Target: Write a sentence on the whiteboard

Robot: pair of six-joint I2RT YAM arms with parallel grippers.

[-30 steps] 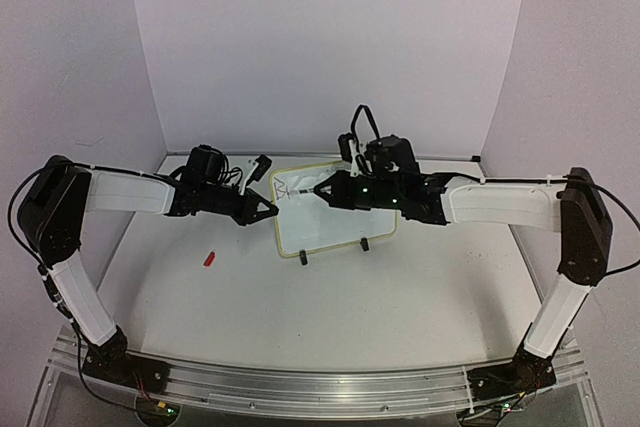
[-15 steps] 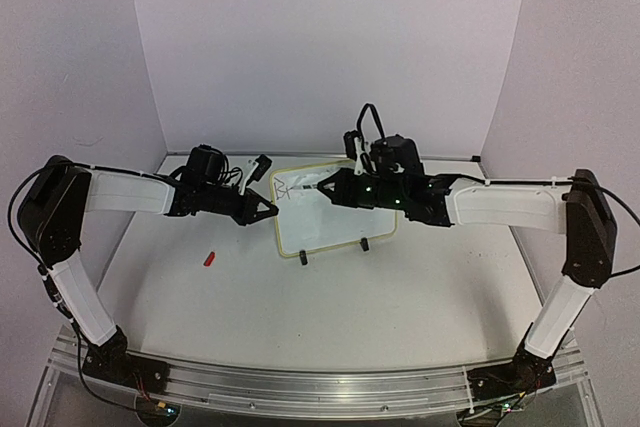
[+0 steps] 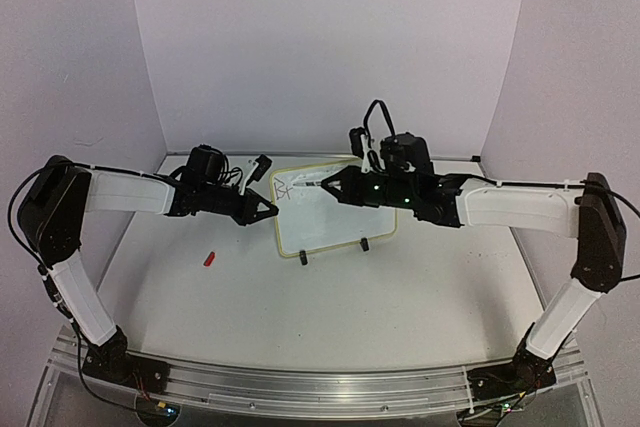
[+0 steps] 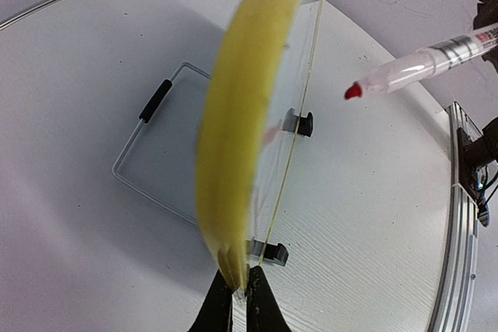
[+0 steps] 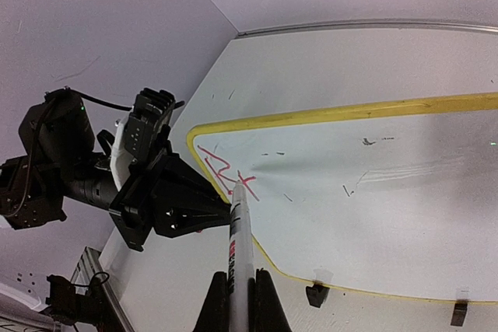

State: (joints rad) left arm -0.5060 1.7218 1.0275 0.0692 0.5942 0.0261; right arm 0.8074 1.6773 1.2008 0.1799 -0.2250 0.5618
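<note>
Holding the board (image 3: 335,225) and marker (image 5: 238,232) at the writing position.
The board stands tilted on its clip feet near the table's far edge. The left gripper (image 3: 270,209) is clamped on the board's left rim. The right gripper (image 3: 338,187) is clamped on the marker, tip at the red strokes (image 5: 218,169) in the board's upper left corner; contact cannot be told. A small red item (image 3: 208,258) lies toward the table's left edge.

The whiteboard (image 3: 335,212) stands on the tabletop (image 3: 350,307), centre, toward 12 o'clock, its wire stand (image 4: 148,153) behind it; the left hand (image 3: 274,209) clamps its 9 o'clock edge; the right hand (image 3: 326,187) reaches in from 3 o'clock, its marker (image 5: 238,231) pointing at the writing (image 5: 220,167) in the board's 10 o'clock corner; a cap (image 3: 209,258) lies at the board's 8 o'clock, well apart.
</note>
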